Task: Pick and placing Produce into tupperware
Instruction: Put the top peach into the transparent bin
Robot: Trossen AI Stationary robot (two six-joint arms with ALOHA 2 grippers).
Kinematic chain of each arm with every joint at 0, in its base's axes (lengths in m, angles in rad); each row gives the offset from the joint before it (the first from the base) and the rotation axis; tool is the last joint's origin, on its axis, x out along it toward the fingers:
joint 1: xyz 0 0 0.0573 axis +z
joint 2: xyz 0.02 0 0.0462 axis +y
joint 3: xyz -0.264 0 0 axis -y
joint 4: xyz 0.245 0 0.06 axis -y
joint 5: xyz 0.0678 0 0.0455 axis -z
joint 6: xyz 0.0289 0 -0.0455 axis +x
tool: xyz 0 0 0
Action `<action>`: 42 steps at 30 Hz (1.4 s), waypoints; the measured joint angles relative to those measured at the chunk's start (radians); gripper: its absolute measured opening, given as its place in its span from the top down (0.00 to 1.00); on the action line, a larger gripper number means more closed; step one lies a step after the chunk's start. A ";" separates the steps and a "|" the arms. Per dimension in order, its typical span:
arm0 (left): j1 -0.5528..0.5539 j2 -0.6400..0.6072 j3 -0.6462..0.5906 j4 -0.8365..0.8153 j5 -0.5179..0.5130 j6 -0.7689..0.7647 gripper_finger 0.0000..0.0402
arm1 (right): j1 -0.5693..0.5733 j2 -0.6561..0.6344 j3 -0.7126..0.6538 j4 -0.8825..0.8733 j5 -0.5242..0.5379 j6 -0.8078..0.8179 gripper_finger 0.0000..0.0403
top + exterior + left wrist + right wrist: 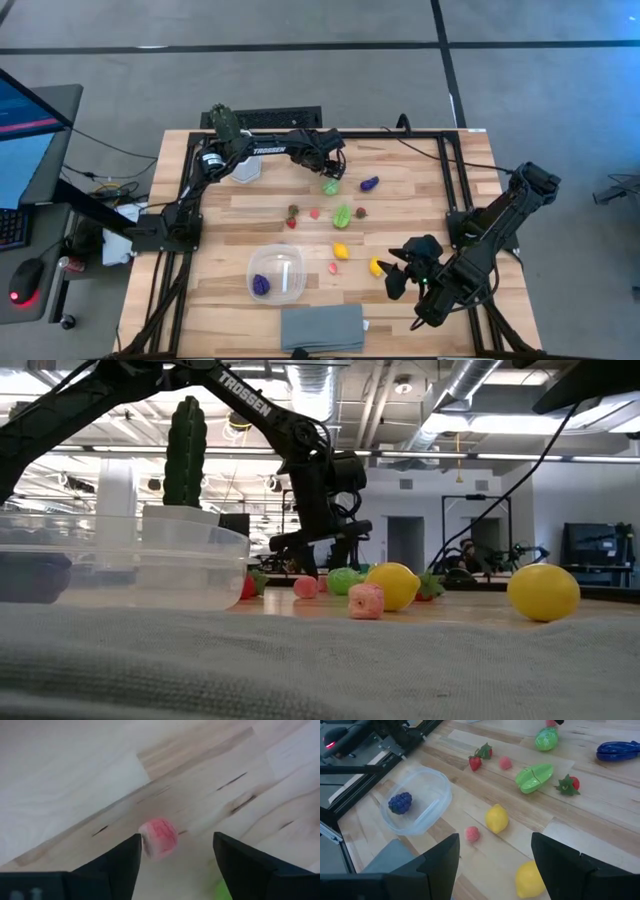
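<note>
My left gripper (335, 172) reaches over the far middle of the table, open and pointing down. In the left wrist view a small pink-red piece (159, 837) lies on the wood between the open fingers (177, 839), close to one of them. A round green piece (330, 186) lies just beside it. The tupperware (277, 273) stands near the front left and holds a purple berry (400, 803). The other produce lies scattered mid-table: a purple piece (370, 183), a strawberry (292, 219), a green pod (343, 215) and two lemons (341, 251) (378, 266). My right gripper (393, 272) hovers open by the nearer lemon (529, 879).
A grey folded cloth (322, 328) lies at the near edge in front of the tupperware. A tall cactus (225, 125) with a white pot (247, 170) stands at the far left, close to my left arm. Black frame rails (455, 180) run along both sides of the table.
</note>
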 joint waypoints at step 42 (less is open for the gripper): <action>0.003 0.007 0.002 -0.078 -0.030 0.041 0.82 | 0.000 0.000 0.000 0.001 -0.002 0.000 0.33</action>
